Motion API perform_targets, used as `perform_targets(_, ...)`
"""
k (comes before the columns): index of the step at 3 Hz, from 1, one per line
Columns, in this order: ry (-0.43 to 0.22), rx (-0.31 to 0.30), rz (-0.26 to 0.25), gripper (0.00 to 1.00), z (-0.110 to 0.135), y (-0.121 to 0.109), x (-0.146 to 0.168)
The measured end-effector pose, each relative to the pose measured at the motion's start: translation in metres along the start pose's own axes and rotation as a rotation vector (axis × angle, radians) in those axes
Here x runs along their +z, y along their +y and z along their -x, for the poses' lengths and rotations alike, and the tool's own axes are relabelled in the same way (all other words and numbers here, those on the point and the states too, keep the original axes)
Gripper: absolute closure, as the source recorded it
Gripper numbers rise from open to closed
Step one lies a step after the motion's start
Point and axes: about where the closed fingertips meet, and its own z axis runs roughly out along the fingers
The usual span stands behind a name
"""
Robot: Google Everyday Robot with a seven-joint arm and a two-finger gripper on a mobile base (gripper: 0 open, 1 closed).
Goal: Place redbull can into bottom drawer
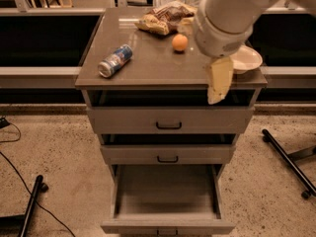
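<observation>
The redbull can [115, 60] lies on its side on the left part of the cabinet top [148, 68], silver top toward the front left. The bottom drawer [168, 225] is pulled out and open, its inside bare, with a small black handle on its front. My gripper [219, 81] hangs pale yellow below the big white arm [227, 16], over the right front edge of the cabinet top, well to the right of the can and not touching it.
An orange [179, 42], a crinkled snack bag [163, 18] and a white bowl [245, 59] sit on the top. Two closed drawers [169, 121] with black handles are above the open one. Black stand legs [289, 159] and cables [19, 177] lie on the floor.
</observation>
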Motion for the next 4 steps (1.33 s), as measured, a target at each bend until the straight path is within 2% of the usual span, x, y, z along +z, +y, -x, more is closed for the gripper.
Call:
perform_targets(1,-0.014,-0.304,0.003,0.0,0.03,-0.054,0.037)
perform_targets(2,-0.028,-0.501,0.014,0.0,0.057,-0.095,0.067)
perform_targets(3,-0.076,-0.621,0.038,0.0,0.086,-0.128,0.1)
perform_targets(4,-0.126,-0.693,0.074,0.16,0.11,-0.148,0.134)
